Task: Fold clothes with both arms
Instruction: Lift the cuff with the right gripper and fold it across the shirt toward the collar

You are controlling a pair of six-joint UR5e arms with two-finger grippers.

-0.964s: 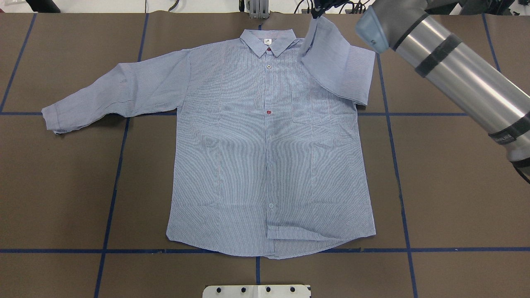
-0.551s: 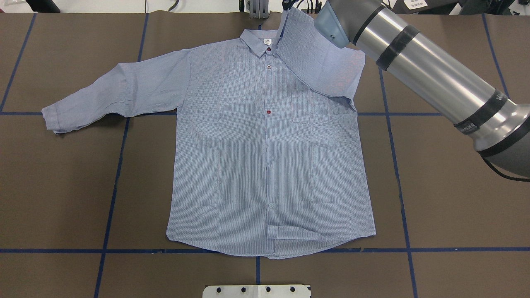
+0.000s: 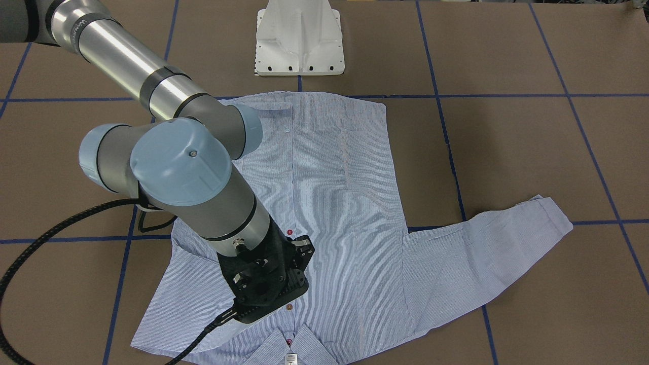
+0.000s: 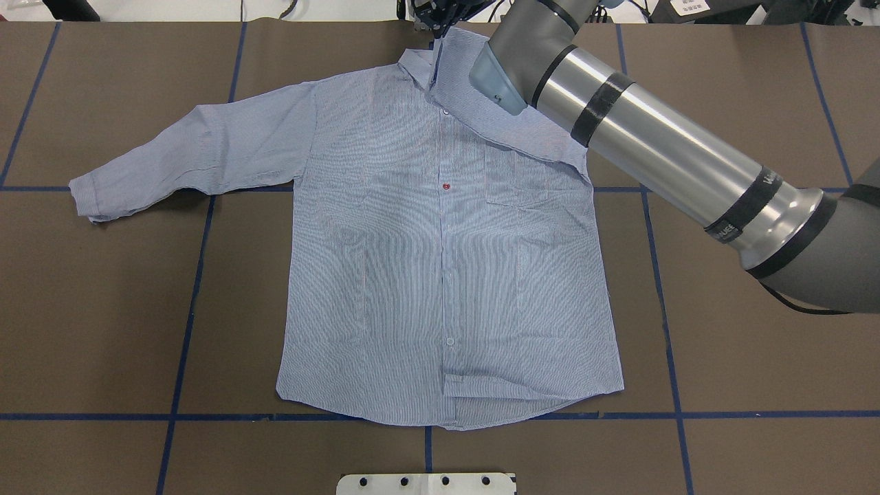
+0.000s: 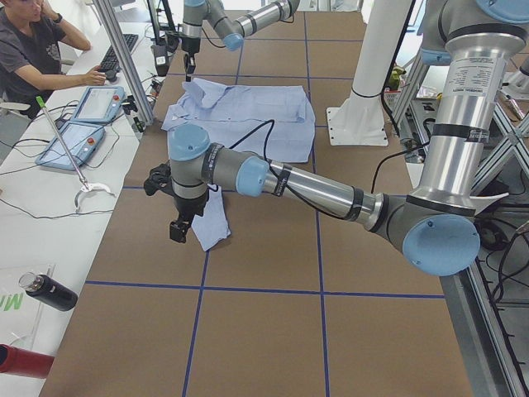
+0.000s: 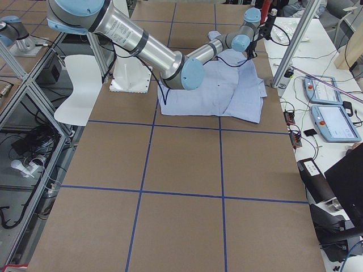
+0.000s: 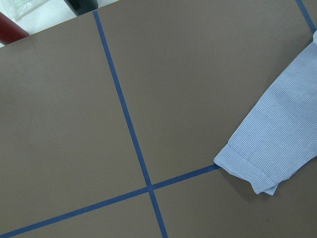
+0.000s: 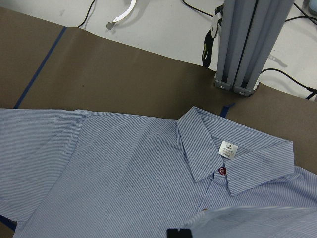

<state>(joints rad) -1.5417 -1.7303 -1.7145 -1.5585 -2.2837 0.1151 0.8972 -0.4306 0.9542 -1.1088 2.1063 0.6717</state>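
Note:
The blue-and-white striped shirt [image 4: 412, 261] lies flat, front up, on the brown table [image 4: 756, 378]. My right gripper [image 4: 434, 20] is shut on the cuff end of the shirt's right-hand sleeve [image 4: 509, 124]. It holds the cuff over the collar [image 8: 233, 158], so the sleeve drapes across the shoulder. In the front view the gripper [image 3: 268, 299] hangs just above the top buttons, its fingertips hidden. The other sleeve [image 4: 185, 158] lies spread out. My left gripper [image 5: 178, 227] hovers by that sleeve's cuff [image 7: 267, 158]. It is open.
The white pedestal base [image 3: 299, 40] stands at the robot's side of the table. An aluminium post [image 8: 247, 39] rises at the far edge behind the collar. An operator [image 5: 33, 50], pendants [image 5: 83, 124] and a bottle [image 5: 50, 291] are beyond that edge.
My right gripper has carried the sleeve leftward, from beside the collar to over it. In the top view the sleeve now hides the collar's right half. The rest of the shirt has not moved.

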